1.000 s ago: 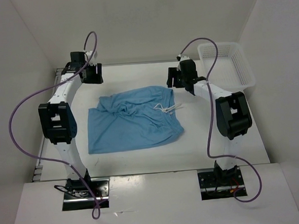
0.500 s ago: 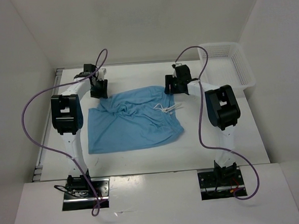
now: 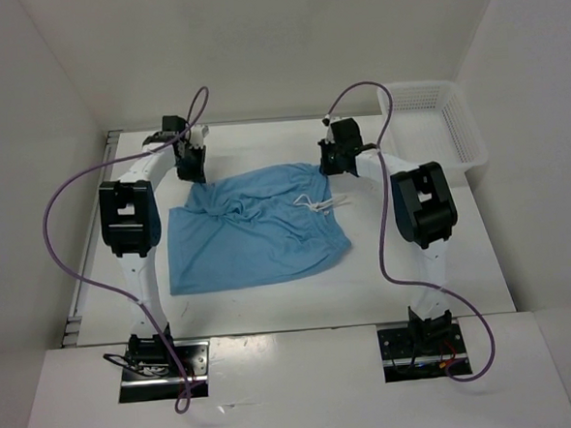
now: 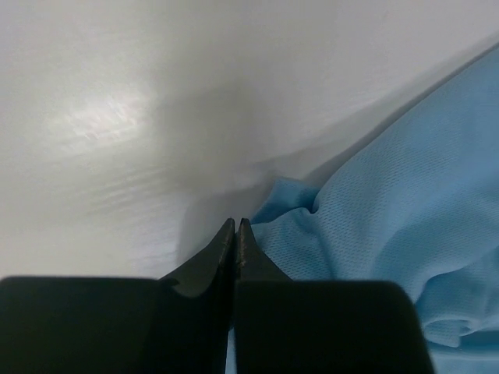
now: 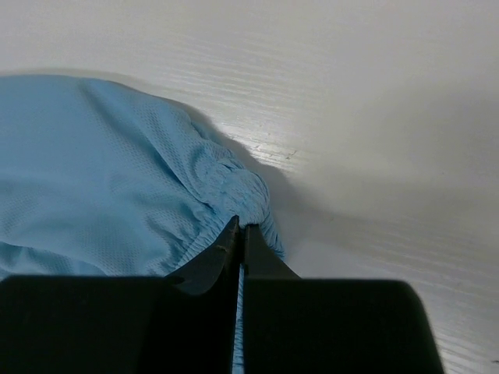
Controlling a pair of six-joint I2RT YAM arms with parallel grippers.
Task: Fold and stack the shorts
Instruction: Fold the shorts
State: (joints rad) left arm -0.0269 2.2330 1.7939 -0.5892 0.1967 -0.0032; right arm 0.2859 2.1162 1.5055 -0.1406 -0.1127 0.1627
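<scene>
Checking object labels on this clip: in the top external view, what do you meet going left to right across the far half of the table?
left end effector → shorts → right end effector → white mesh basket

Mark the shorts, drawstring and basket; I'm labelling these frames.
shorts [image 3: 249,245], top view, middle of the fabric
white drawstring [image 3: 314,205], top view, its knot
white mesh basket [image 3: 467,125], top view, right wall

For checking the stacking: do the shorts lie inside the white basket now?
No, the shorts lie on the table, apart from the basket.
</scene>
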